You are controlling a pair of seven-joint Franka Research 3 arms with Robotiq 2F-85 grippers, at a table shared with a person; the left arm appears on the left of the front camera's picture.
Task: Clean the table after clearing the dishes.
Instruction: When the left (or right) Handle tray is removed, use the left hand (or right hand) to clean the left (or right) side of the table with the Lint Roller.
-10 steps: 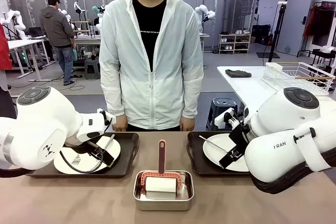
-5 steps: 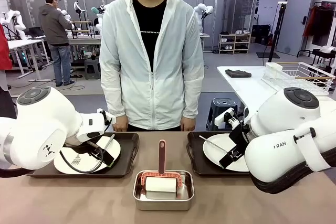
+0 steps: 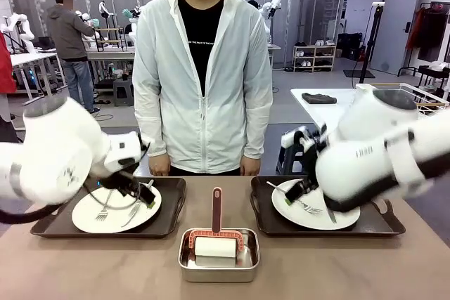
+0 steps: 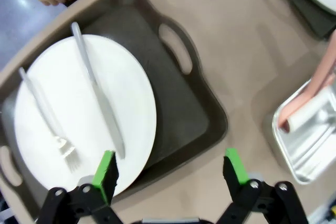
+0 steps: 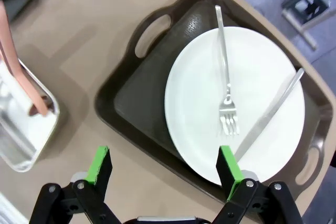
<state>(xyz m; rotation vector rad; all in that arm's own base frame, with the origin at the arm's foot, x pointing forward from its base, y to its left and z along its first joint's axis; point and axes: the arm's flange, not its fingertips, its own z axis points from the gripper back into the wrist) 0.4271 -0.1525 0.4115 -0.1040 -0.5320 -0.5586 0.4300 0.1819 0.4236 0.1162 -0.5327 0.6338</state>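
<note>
The left gripper (image 4: 170, 166) is hovering wide open, empty, over the left tray (image 4: 194, 108) and its plate (image 4: 79, 108). The right gripper (image 5: 164, 165) is hovering likewise over the right tray (image 5: 131, 93).

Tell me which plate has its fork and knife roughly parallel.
The left plate: its fork and knife lie side by side; on the right plate they converge in a V.

Matt beige table (image 3: 84, 265), smooth white plates (image 4: 131, 98), shiny steel pan (image 3: 219, 274) — dark, matt trays (image 3: 171, 210).
</note>
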